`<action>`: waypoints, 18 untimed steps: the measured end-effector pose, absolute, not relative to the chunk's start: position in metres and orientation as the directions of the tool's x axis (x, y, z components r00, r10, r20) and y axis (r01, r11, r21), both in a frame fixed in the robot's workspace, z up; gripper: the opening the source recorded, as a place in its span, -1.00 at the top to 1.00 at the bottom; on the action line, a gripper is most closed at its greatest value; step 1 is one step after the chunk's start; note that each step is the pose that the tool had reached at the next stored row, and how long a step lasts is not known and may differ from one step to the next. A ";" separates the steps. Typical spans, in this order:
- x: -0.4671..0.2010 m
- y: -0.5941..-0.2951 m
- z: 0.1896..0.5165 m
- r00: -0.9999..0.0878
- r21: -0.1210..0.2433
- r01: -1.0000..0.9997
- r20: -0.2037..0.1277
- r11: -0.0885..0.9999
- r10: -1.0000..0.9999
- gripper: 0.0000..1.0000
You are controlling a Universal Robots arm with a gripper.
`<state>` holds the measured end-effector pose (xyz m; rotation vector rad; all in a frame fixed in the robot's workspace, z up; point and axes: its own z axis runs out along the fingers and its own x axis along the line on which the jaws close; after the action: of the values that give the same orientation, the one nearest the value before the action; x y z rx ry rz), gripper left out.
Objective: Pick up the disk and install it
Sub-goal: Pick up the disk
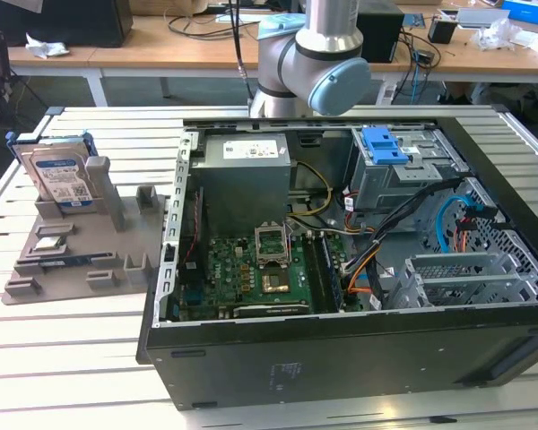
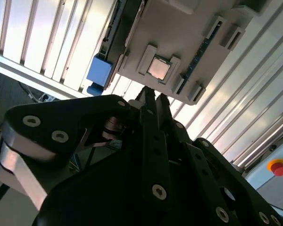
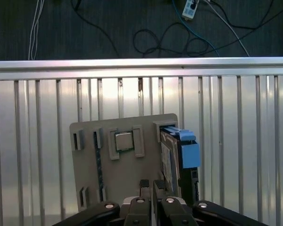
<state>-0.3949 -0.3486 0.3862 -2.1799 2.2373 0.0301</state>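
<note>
The disk [image 1: 58,179] stands on edge in a slot of a grey holder fixture [image 1: 81,260] on the slatted table, at the exterior view's left; it is silver with a blue-and-white label and a blue caddy frame. In the first wrist view the disk [image 3: 172,155] appears edge-on with its blue end tab [image 3: 189,153]. My gripper [image 3: 151,184] hangs well above the fixture, shut with nothing between its fingers, close beside the disk's slot in the picture. The second wrist view shows the shut gripper [image 2: 154,96] and the blue tab [image 2: 100,70].
An open computer case [image 1: 341,358] lies to the exterior view's right of the fixture, with a grey power-supply box [image 1: 242,175], motherboard [image 1: 260,269], a drive cage [image 1: 412,170] with a blue piece [image 1: 384,143] and loose cables. A processor chip [image 3: 124,140] sits on the fixture. The table edge [image 3: 141,66] runs beyond it.
</note>
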 end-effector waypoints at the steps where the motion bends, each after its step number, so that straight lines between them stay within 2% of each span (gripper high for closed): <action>1: -0.395 -0.349 0.386 -0.026 0.001 -1.000 -0.026 0.026 -0.999 0.53; 5: -0.395 -0.349 0.386 -0.026 0.001 -1.000 -0.026 0.026 -0.999 0.04; 6: -0.395 -0.349 0.386 -0.026 0.001 -1.000 -0.026 0.026 -0.999 0.04; 7: -0.395 -0.349 0.386 -0.026 0.001 -1.000 -0.026 0.026 -0.999 -0.08; 18: -0.396 -0.338 0.385 -0.026 0.001 -1.000 -0.026 0.026 -0.999 -0.08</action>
<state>-0.3956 -0.3382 0.3846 -2.1796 2.2377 0.0301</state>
